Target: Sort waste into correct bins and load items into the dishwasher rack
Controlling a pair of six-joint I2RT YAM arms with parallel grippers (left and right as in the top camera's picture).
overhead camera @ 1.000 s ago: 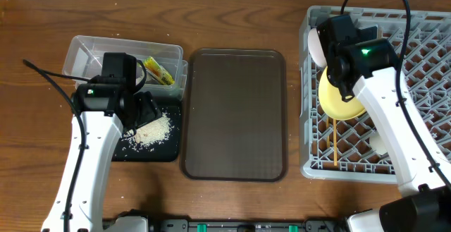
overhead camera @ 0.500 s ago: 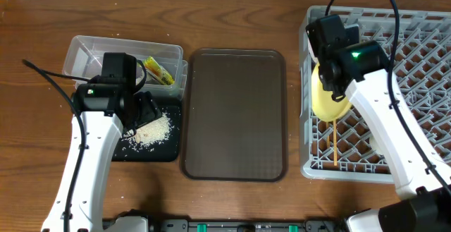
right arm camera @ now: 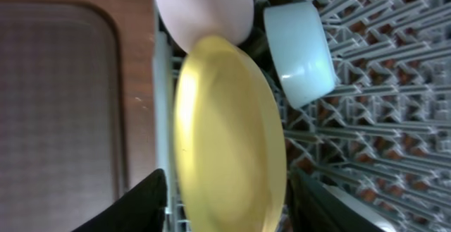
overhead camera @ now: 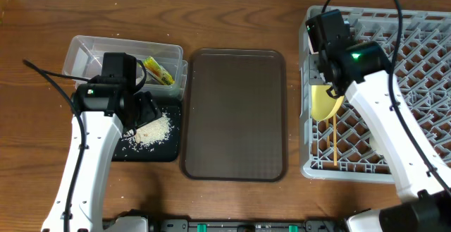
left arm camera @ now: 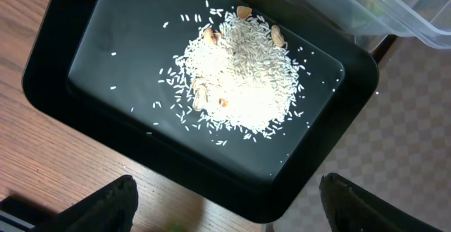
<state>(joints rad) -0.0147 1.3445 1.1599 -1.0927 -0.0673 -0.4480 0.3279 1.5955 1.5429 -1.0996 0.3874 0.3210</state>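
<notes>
R gripper (right arm camera: 229, 205) fingers either side of round yellow plate (right arm camera: 225, 133), can't tell if clamped, plate on edge in grey lattice plastic rack (right arm camera: 366, 119) by pinkish-white bowl (right arm camera: 204, 6), L gripper (left arm camera: 232, 211) wide open, empty, over shallow black rectangular tray (left arm camera: 106, 49) w/ whitish rice scraps (left arm camera: 239, 77)
</notes>
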